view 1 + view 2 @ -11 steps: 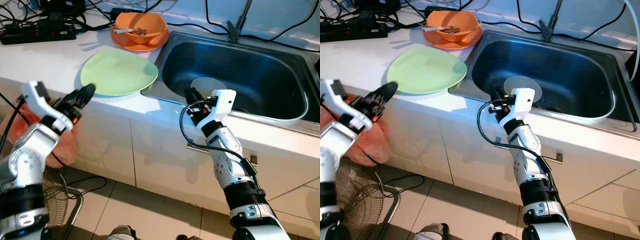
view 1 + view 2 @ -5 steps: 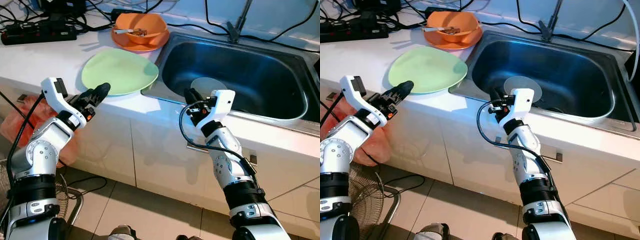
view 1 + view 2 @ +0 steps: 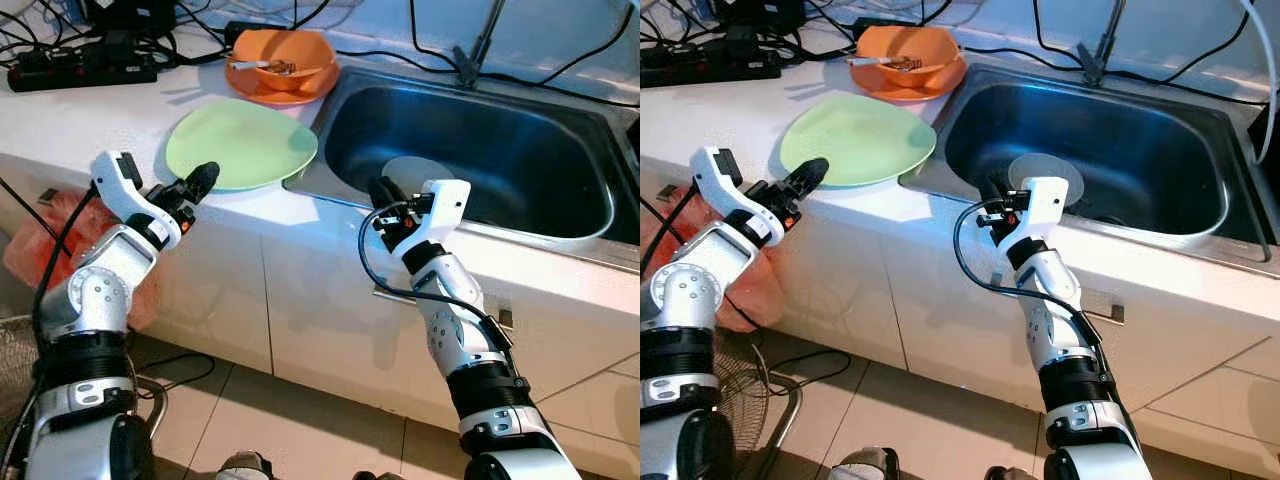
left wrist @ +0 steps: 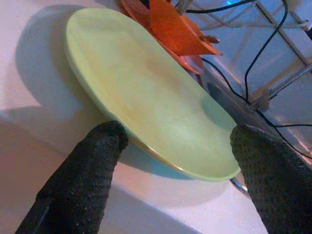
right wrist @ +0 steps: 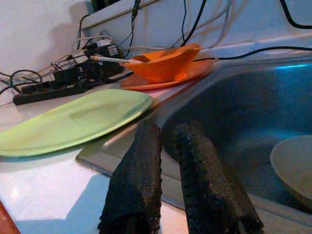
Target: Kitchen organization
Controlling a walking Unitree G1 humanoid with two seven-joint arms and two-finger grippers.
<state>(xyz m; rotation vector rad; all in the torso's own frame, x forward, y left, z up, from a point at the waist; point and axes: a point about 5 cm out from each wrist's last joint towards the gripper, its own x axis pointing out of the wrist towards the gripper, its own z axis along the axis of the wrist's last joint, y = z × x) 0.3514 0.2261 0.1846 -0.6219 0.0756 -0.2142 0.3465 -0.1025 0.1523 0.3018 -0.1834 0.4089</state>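
White counter [image 3: 90, 115] carries a green plate [image 3: 240, 143]; left gripper [image 4: 170, 161] spread at its front edge, right gripper [image 5: 168, 180] nearly pressed together at the sink [image 3: 560, 235] front rim.

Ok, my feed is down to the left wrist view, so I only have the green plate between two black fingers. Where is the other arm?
Observer: The right gripper sits at the front rim of the steel sink, apart from the green plate.
Operator: Is it open?
Observer: Its fingers stand close together, holding nothing.
Operator: Anything in the sink?
Observer: A small grey dish lies on the sink floor, just beyond that gripper.
Operator: And behind my plate?
Observer: An orange bowl on an orange plate, with a utensil resting in the bowl, and a black power strip to its left.
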